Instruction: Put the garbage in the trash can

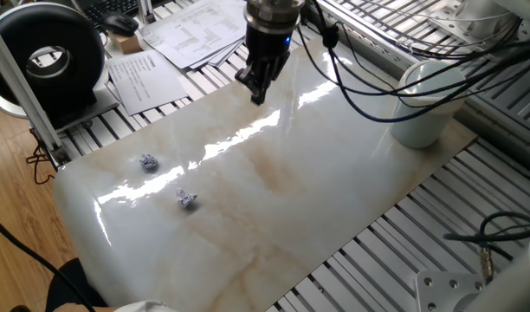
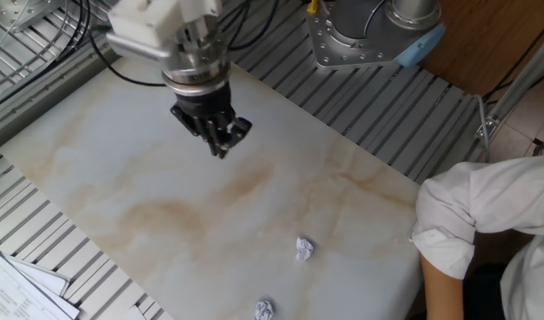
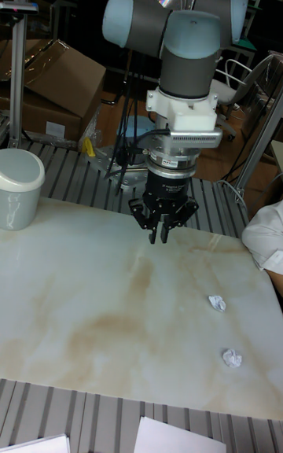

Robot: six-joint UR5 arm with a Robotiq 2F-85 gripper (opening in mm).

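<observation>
Two small crumpled wads of garbage lie on the marble tabletop near its left end: one wad (image 1: 148,162) (image 2: 264,309) (image 3: 231,357) nearer the edge, the other (image 1: 188,200) (image 2: 304,248) (image 3: 217,303) a little further in. The white trash can (image 1: 425,108) (image 3: 17,188) stands at the opposite end of the table. My gripper (image 1: 256,87) (image 2: 223,144) (image 3: 158,237) hangs above the far side of the table, between the can and the wads, well apart from both. Its fingers point down, drawn close together, with nothing between them.
A round black device (image 1: 53,56) and printed paper sheets (image 1: 148,74) (image 2: 14,284) lie beyond the table's far-left side. A person's white sleeve (image 2: 476,222) (image 3: 267,237) reaches in near the wads' end. Cables trail from my arm over the trash can side.
</observation>
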